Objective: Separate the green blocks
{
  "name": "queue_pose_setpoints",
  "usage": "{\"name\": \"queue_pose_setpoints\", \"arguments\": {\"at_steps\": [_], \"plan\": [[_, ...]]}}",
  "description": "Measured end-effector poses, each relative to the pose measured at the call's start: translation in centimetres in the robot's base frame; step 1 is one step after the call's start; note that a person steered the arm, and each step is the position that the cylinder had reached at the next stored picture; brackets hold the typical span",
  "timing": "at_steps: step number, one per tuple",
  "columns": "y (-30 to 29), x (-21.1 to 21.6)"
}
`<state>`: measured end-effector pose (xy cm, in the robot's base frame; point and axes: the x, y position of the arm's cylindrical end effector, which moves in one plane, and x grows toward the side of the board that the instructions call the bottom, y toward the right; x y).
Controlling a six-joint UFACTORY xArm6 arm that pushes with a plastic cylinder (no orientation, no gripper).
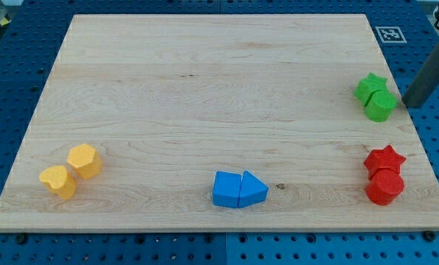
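Observation:
A green star block (370, 86) and a green round block (382, 105) touch each other near the board's right edge, the star toward the view's top. My tip (411, 104) is at the lower end of the dark rod, just to the right of the green round block, at the board's right edge with a small gap between them.
A red star (384, 157) and a red round block (385, 187) touch at the lower right. Two blue blocks (238, 190) sit together at the bottom middle. Two yellow blocks (71, 171) sit at the lower left. The wooden board (204, 88) lies on a blue perforated table.

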<state>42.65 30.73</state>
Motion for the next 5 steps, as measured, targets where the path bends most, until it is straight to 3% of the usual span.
{"name": "queue_pose_setpoints", "arguments": {"at_steps": [4,5], "plan": [[-8.8,1.4],[-8.4,2.7]]}}
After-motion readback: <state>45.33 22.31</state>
